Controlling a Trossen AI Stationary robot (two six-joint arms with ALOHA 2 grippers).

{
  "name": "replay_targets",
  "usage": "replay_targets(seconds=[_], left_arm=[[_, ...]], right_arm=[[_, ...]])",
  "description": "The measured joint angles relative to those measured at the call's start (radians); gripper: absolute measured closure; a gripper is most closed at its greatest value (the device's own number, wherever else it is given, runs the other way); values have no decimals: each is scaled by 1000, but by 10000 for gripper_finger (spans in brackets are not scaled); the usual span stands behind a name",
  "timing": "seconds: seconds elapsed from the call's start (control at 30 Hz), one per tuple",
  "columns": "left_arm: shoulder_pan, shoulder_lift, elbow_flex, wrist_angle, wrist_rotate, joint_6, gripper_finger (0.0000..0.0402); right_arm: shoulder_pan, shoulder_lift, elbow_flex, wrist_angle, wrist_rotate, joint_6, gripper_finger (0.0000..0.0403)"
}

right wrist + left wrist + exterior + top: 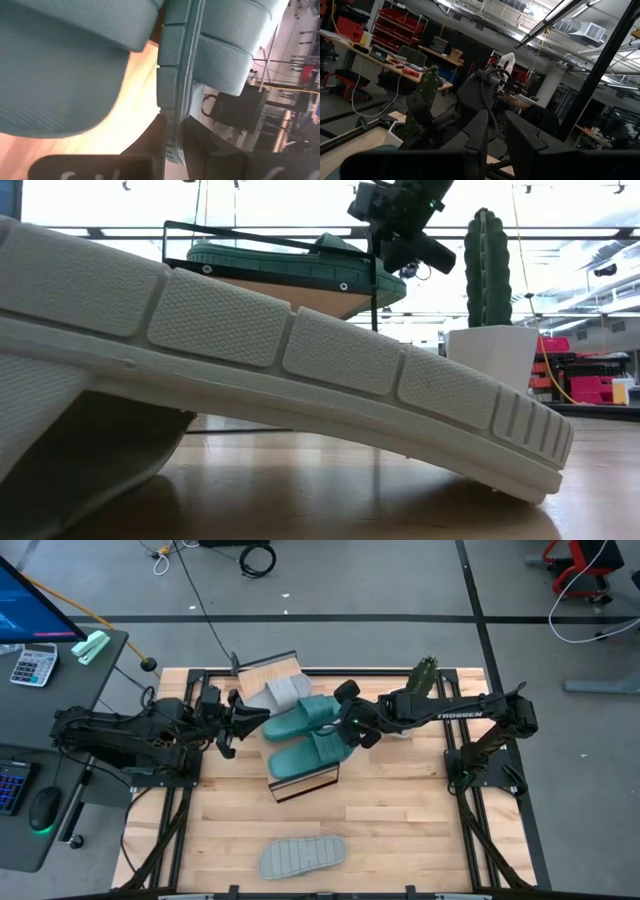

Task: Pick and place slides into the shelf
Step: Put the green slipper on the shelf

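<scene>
That big pale grey slide (300, 370) lying sole-up right in front of the low camera is the obvious leftover: it sits on the slatted table (420, 830) near the front edge, well apart from everything else, so it's not placed yet. Further back, the shelf (305, 783) is propped at a tilt in the middle of the table with three slides on it: two teal ones, one (298, 720) just above the other (308, 752), plus a second grey one (283, 692) up at the far end. So I'd say roughly three of four are done-ish, one to go. The right gripper (347, 720) is at the teal pair, and its wrist view shows the fingers (150, 137) nearly closed, pinching the ribbed sole edge of a teal slide. The left gripper (258, 718) hangs just beside the shelf's left side, fingers (479, 135) a little apart, holding nothing.
</scene>
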Motion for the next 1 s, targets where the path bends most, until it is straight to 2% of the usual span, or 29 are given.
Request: replay_targets(seconds=[0.3,0.47,0.7,0.8,1.0], left_arm=[[0,0,0,0,0,-1,335],[0,0,0,0,0,-3,331],[0,0,0,-6,7,-14,340],[0,0,0,-7,11,-16,342],[-8,0,0,-16,10,-18,336]], right_arm=[[9,0,2,-12,-144,87,327],[4,-1,2,-51,-172,89,293],[-6,-1,2,-61,-150,80,259],[-2,-1,2,-49,-93,69,258],[-2,-20,2,-51,-52,62,263]])
